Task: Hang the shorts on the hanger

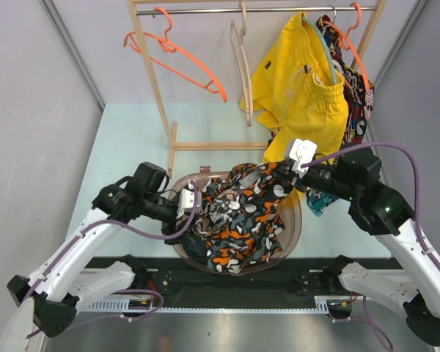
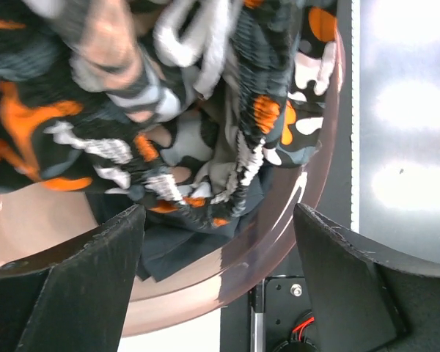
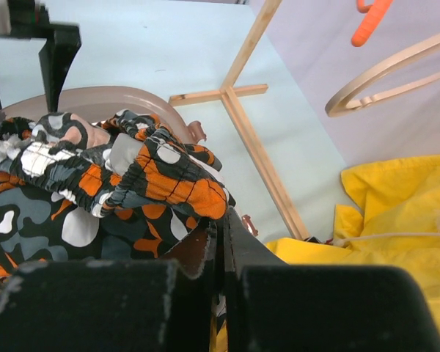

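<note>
The camouflage shorts (image 1: 238, 213), printed orange, black, white and grey, lie bunched in a round brown basket (image 1: 293, 229). My right gripper (image 1: 287, 167) is shut on their upper right edge; in the right wrist view the closed jaws (image 3: 224, 235) pinch the orange-and-black fabric (image 3: 169, 180). My left gripper (image 1: 193, 204) is at the shorts' left side, open. In the left wrist view its jaws (image 2: 220, 286) stand wide apart over the basket rim (image 2: 242, 260), with the shorts (image 2: 205, 132) beyond them. The thin orange hanger (image 1: 177, 59) hangs empty on the rail at the far left.
A wooden rack (image 1: 155, 88) stands behind the basket. On its rail hang a beige hanger (image 1: 242, 66), yellow shorts (image 1: 301, 92) and an orange hanger with a red-blue patterned garment (image 1: 358, 88). A dark garment (image 2: 176, 249) lies under the shorts. Grey walls stand on both sides.
</note>
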{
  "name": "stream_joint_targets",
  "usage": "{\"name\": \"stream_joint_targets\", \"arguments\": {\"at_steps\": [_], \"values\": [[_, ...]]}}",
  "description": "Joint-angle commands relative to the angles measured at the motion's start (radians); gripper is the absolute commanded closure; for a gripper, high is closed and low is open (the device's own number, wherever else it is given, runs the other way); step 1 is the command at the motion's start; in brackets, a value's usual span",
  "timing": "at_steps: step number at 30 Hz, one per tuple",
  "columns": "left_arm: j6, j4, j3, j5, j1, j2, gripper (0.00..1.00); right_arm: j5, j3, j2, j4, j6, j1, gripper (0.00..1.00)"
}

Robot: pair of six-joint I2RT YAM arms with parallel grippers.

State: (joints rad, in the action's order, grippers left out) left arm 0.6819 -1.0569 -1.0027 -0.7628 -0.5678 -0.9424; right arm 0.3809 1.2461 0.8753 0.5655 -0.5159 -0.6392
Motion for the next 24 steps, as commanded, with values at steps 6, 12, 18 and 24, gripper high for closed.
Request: {"name": "stream_joint_targets", "arguments": {"at_steps": [6,12,18,24], "values": [[-0.133,0.3,0.101,0.135,-0.073,-0.01,0.17,-0.013,0.024,-0.03,-0.136,0.039,0.004,1.0],[-0.252,0.386,0.046,0.152,-0.061,0.011,0.64,-0.03,0.024,-0.058,-0.197,0.063,0.004,1.0],[-0.298,0.411,-0.205,0.27,0.025,0.042,1.0,-0.224,0.023,-0.098,-0.372,0.042,0.007,1.0],[-0.319,0.511,-0.625,0.288,0.122,0.012,1.0,-0.407,0.093,-0.079,-0.645,-0.046,0.061,1.0]]}}
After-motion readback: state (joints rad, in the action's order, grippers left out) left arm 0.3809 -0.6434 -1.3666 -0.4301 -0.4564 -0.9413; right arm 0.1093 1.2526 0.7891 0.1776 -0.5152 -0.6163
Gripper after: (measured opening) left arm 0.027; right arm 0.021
